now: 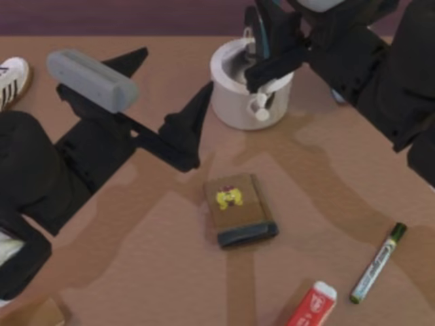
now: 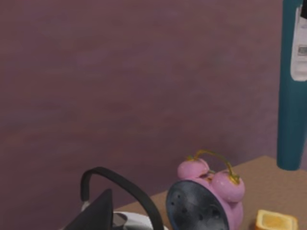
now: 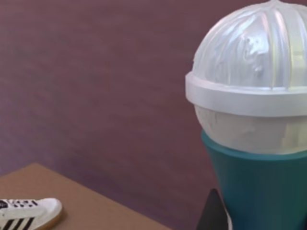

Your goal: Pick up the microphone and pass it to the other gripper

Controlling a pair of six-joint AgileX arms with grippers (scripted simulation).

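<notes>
The microphone [image 3: 259, 120] fills the right wrist view, its white-silver head upright above the teal handle, with one black fingertip [image 3: 214, 213] of my right gripper against the handle. From above, my right gripper [image 1: 272, 51] is shut on it over the white mug, and only a teal sliver of the microphone [image 1: 259, 32] shows. The left wrist view has the teal handle with its white switch [image 2: 291, 86] hanging in the air. My left gripper [image 1: 165, 88] stands open to the left of the mug, apart from the microphone.
The white mug [image 1: 238, 92] stands at the back centre. A brown box with a yellow figure [image 1: 239, 207] lies mid-table, a green-capped marker [image 1: 377, 263] and a red-white pack [image 1: 311, 305] at front right. A sneaker [image 1: 13, 78] sits far left. A pink alarm clock [image 2: 216, 191] stands behind.
</notes>
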